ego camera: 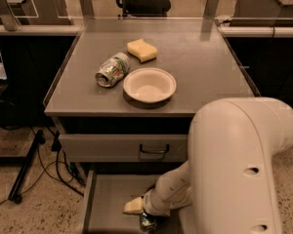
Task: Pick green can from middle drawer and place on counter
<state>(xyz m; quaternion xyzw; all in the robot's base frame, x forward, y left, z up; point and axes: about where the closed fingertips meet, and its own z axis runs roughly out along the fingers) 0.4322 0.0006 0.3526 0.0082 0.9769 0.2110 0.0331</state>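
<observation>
The green can [147,223] sat low in the open middle drawer [109,197], at the very bottom edge of the view, with only its dark, glinting upper part showing. The claw [141,212] was down inside the drawer right over it, touching or very nearly touching the can. Whether the claw was spread, closed or already clamped on the can could not be told, because the wrist and the arm [234,169] covered most of that spot.

By my reading, the task was in its first half. The drawer was already pulled out and the reach into it had been made, but the can had not been lifted clear of the drawer floor. The grasp itself was either being made or just about to be. Left to do were securing the can, raising it past the closed grey drawer front [122,147] above, and setting it down on the worktop [205,57].

The worktop held a paler white-and-green can [112,69] lying on its side, a yellow sponge [142,49] and a white bowl [149,85], all grouped left of centre. Its right half looked like the easier place to put the can.
</observation>
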